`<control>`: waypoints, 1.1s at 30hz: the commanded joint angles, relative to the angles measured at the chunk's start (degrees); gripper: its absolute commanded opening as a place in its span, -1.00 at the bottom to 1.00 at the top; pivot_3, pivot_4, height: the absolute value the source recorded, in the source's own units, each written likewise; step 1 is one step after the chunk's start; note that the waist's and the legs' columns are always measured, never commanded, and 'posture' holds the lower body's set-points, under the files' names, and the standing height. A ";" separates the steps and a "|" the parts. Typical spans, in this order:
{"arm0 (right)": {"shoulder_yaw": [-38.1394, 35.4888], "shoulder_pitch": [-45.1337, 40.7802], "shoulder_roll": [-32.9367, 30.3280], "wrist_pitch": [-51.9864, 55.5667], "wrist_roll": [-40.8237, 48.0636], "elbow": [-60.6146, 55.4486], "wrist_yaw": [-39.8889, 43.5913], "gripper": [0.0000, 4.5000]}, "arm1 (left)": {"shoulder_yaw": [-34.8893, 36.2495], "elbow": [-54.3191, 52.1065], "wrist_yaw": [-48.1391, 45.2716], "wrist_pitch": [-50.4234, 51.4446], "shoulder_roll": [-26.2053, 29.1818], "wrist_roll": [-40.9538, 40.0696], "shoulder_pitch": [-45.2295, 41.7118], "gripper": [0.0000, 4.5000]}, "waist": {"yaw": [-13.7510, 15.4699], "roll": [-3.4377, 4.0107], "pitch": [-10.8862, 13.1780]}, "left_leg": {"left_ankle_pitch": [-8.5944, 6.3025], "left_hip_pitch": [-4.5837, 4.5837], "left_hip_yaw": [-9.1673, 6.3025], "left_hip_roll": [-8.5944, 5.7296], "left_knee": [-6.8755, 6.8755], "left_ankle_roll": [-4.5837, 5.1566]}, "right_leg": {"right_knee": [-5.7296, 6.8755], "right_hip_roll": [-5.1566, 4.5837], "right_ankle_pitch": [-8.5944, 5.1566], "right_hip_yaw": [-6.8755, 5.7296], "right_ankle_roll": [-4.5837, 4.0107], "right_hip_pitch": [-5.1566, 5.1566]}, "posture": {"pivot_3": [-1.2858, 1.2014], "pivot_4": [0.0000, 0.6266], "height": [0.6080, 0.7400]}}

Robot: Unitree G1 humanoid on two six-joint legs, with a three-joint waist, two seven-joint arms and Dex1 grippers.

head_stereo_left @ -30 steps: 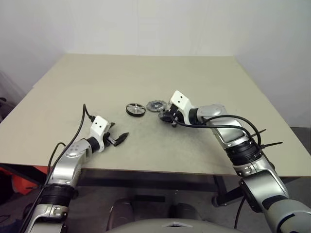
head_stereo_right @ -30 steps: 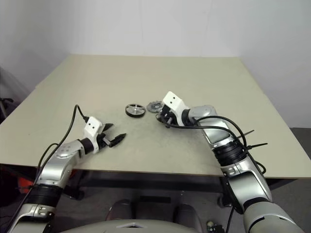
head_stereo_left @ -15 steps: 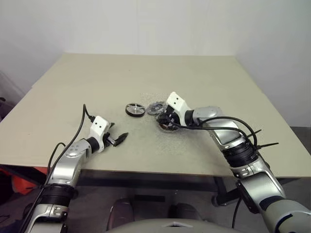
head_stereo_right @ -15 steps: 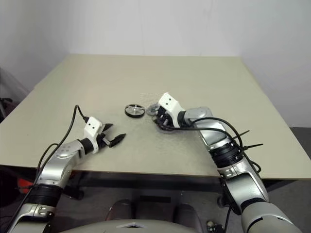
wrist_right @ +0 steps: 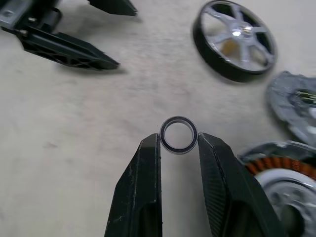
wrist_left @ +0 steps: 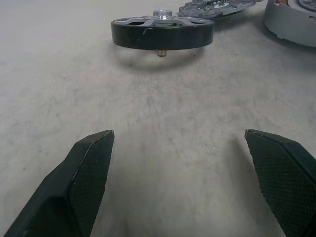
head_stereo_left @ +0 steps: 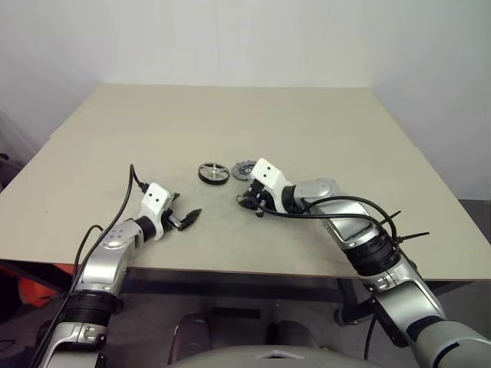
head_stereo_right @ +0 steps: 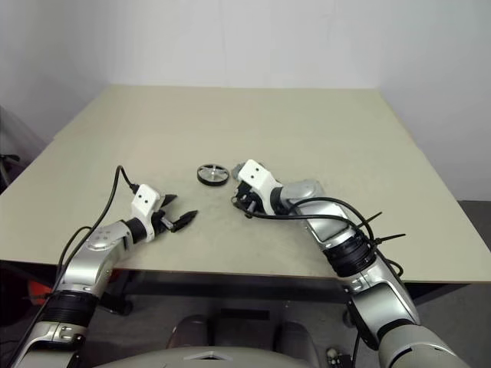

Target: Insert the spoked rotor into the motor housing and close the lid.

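The spoked rotor [head_stereo_left: 214, 172], black-rimmed with silver spokes, lies flat on the table. Just right of it is the grey scalloped lid [head_stereo_left: 244, 168]. The motor housing [wrist_right: 281, 182], with its copper windings, sits below and beside my right gripper [wrist_right: 178, 143]. That gripper is shut on a small thin ring [wrist_right: 178, 135] pinched at its fingertips, just above the table. My left gripper [head_stereo_left: 192, 217] stands wide open near the front edge and points at the rotor [wrist_left: 163, 32], with nothing between its fingers [wrist_left: 89, 173].
The beige table [head_stereo_left: 230, 123] stretches wide behind the parts. Its front edge [head_stereo_left: 230, 268] runs close under both forearms. A black cable [head_stereo_left: 360, 203] loops off my right forearm.
My right gripper has shifted left and nearer with the ring, dropping slightly beside the housing. The left arm, rotor and lid have stayed put.
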 commanded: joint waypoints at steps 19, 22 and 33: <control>-4.44 -3.35 -3.42 -8.66 -3.44 12.15 -1.06 -0.71 | 0.88 -0.42 -0.21 -1.19 0.39 -0.24 -0.87 1.00 | -0.06 0.00 0.00 | 0.00 -0.10 0.05 0.01 0.07 0.00 | 0.01 0.01 0.18 -0.01 -0.31 -0.06 | 0.03 -1.00 1.00; -4.87 -2.98 -3.64 -7.56 -2.96 10.66 -0.63 -0.71 | 0.81 -0.47 -0.16 -1.18 0.30 -0.23 -0.84 1.00 | -0.04 0.00 0.00 | 0.00 -0.10 0.05 0.01 0.07 0.00 | 0.01 0.01 0.18 -0.01 -0.31 -0.07 | 0.03 -1.00 1.00; -4.24 -1.23 -3.78 -6.57 -3.38 9.94 -0.35 -0.71 | 0.66 -0.53 -0.07 -0.97 0.06 -0.25 -0.79 1.00 | -0.02 0.00 0.00 | 0.00 -0.10 0.04 0.01 0.08 0.00 | 0.03 0.01 0.18 -0.01 -0.31 -0.07 | 0.03 -1.00 1.00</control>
